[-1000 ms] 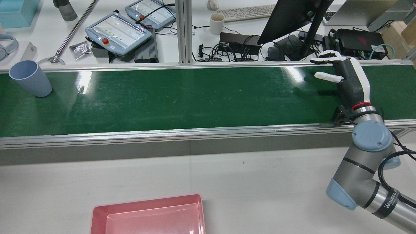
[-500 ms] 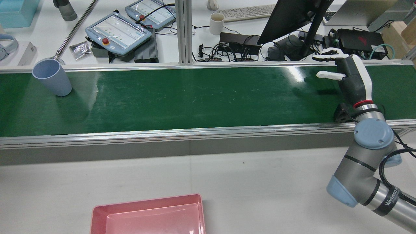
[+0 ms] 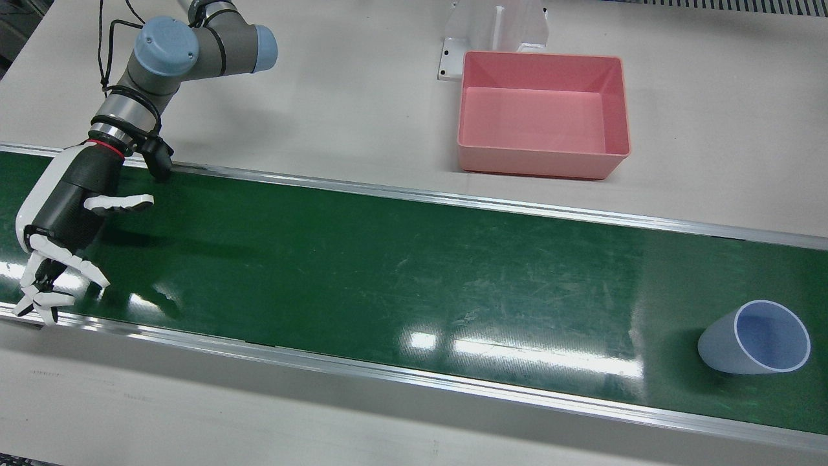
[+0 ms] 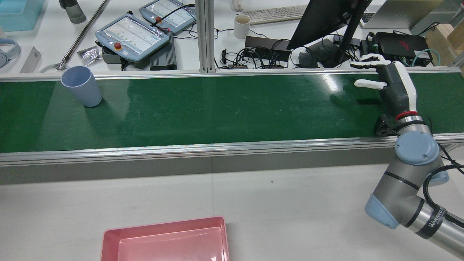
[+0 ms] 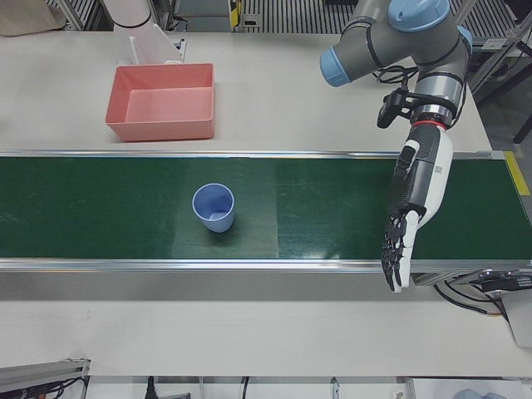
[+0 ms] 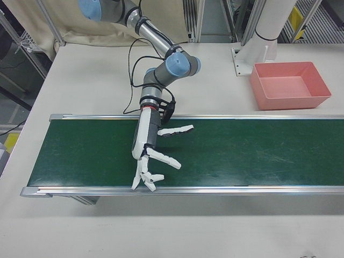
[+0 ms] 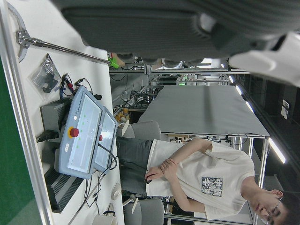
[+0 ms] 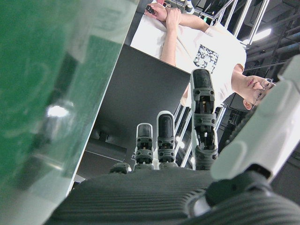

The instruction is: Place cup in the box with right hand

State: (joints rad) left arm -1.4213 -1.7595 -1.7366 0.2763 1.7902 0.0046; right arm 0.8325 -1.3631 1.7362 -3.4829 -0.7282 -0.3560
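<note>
The cup [image 4: 81,86] stands upright at the belt's [image 4: 224,108] far-left end in the rear view, well apart from the empty right robot hand [image 4: 389,85], fingers spread, waiting over the belt's right end; box [image 4: 165,241] sits near.

Bright overhead light, glare streaks on green belt [image 3: 362,272], sharp focus
</note>
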